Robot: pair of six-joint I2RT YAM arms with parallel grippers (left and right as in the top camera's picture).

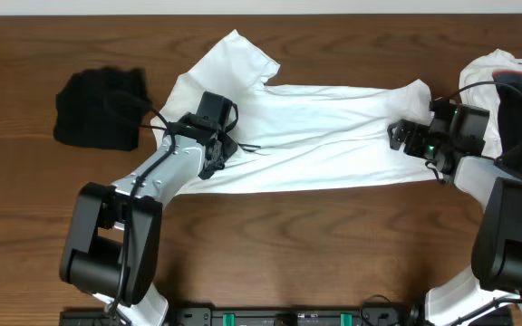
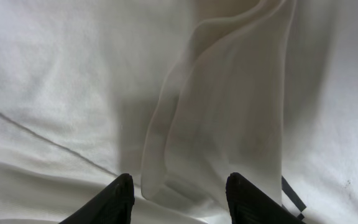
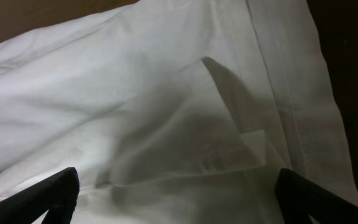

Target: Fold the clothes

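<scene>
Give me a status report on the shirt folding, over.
Left hand open, straddling a raised fold of the white T-shirt. Right hand open over its edge. Shirt stretched across brown wooden table. Folded black cloth sits apart, clear of it.

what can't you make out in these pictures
- Overhead: the clothes pile on the right runs off the frame edge.
- Overhead: the black garment is too dark to show its folds.
- Left wrist: the bottom edge cuts the left gripper, so contact with the white shirt is unclear.
- Right wrist: the right gripper is cut off likewise.
</scene>
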